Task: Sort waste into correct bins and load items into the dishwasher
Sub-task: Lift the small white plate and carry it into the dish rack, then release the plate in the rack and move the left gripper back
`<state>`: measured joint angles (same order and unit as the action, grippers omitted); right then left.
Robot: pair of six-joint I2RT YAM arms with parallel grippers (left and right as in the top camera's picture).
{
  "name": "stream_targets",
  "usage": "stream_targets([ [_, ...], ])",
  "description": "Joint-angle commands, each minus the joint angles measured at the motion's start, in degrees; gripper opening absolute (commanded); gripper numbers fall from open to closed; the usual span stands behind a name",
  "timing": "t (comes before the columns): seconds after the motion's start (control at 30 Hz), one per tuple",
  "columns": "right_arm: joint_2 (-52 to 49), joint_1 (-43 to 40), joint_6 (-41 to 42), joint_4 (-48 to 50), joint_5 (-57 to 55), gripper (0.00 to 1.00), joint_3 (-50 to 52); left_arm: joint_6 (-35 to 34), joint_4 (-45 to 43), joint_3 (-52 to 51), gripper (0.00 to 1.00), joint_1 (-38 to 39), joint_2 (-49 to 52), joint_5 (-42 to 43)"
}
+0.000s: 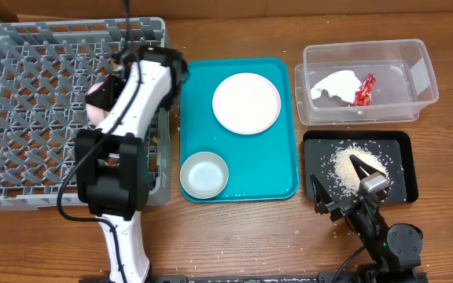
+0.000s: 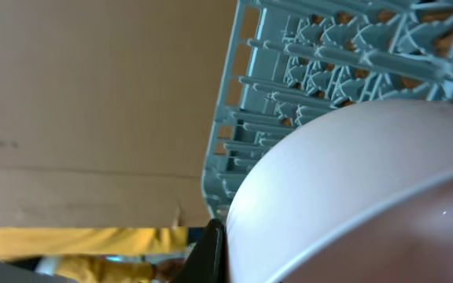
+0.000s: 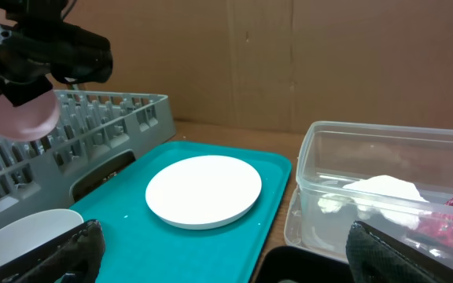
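**Desk:** Status on the left arm, please?

**Operator:** On my right wrist feed the left end effector [image 3: 23,86] hangs in the upper left of the frame, clamped on the bowl [image 3: 20,116], which reads pale pink on my screens. From overhead, I see the bowl over the right half of the dish rack [image 1: 30,94], which takes up the left of the frame. I can't tell whether it touches the pegs. On the left wrist feed the bowl's rounded side fills the lower right, with one dark finger [image 2: 213,253] against its edge at the bottom.

**Desk:** And the right arm?

**Operator:** The right end effector [image 1: 333,168] is over the black tray [image 1: 399,143] at the lower right of the overhead frame, its jaws spread wide. The rice [image 1: 368,153] is heaped in that tray beneath the fingers, and I see a few grains scattered around the heap.

**Desk:** The rest?

**Operator:** The teal tray [image 1: 281,157] fills the centre. The white plate [image 1: 246,103] lies toward its top and the white bowl [image 1: 204,174] at its lower left corner, apart from each other. The clear tub [image 1: 419,79] at the upper right holds the napkin [image 1: 335,85] and, just right of it, the red wrapper [image 1: 363,90].
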<state>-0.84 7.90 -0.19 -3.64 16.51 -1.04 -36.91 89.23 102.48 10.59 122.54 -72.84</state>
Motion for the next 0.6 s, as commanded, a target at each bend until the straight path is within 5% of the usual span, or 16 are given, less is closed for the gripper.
stream_targets([
  [0.0,0.5,-0.1,0.2,0.3,-0.4,1.00,0.6,1.4,-1.9,0.3,0.04,-0.4,0.3,2.2],
  [0.57,0.5,-0.1,0.2,0.3,-0.4,1.00,0.6,1.4,-0.3,0.3,0.11,6.4,0.3,7.7],
])
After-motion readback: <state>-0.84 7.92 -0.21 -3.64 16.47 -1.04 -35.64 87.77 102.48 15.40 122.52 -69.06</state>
